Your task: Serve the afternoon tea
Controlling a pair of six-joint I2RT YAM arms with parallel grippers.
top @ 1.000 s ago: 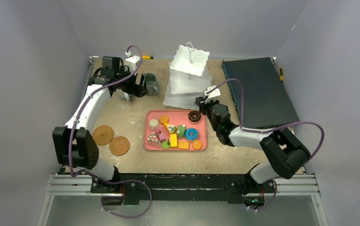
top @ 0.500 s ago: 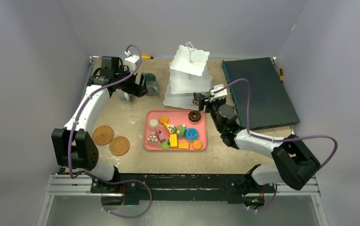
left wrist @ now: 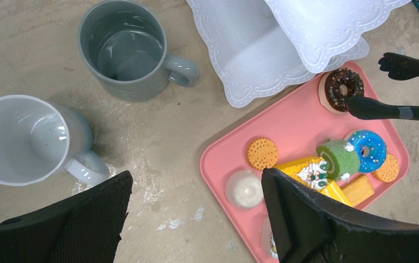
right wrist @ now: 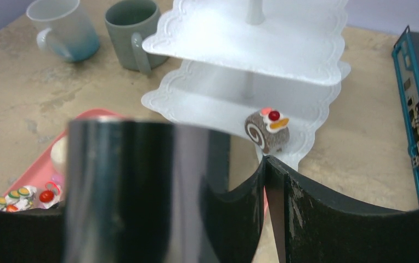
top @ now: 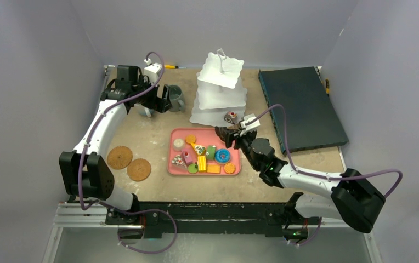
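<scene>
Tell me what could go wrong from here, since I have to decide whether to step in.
1. The right gripper holds black tongs whose tips sit at the chocolate donut, close under the stand; lifting could bump the stand's bottom tier.
2. The roll cake rests near the bottom tier's edge, so a knock might tip it off.
3. The left gripper, open, hovers by the grey mug and white mug; a careless reach could nudge either.

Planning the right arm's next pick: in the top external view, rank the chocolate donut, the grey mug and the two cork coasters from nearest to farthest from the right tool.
1. Chocolate donut, beside the right tool, on the tray.
2. Grey mug, far left.
3. Two round cork coasters, near left; farthest.
</scene>
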